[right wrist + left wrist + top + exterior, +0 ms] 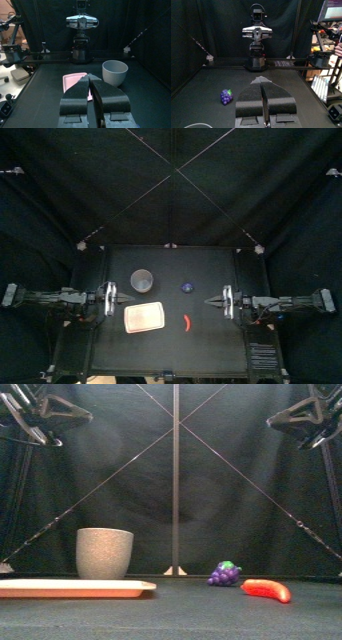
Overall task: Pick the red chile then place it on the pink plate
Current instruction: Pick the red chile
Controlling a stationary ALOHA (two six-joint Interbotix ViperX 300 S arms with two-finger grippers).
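Observation:
The red chile (189, 321) lies on the table toward the front right, close to the front camera (267, 590). The flat pink plate (144, 317) rests just left of it (78, 588), with a gap between them. My left gripper (107, 301) hovers at the table's left side, jaws shut and holding nothing (262, 81). At the right side my right gripper (225, 302) is also shut and holding nothing (89, 78), well above and behind the chile. Neither wrist view shows the chile. The right wrist view shows the plate (73, 80) beyond the jaws.
A tall grey speckled cup (142, 280) stands behind the plate (104, 552). A purple grape bunch (187, 286) sits behind the chile (226, 573) and shows in the left wrist view (226, 96).

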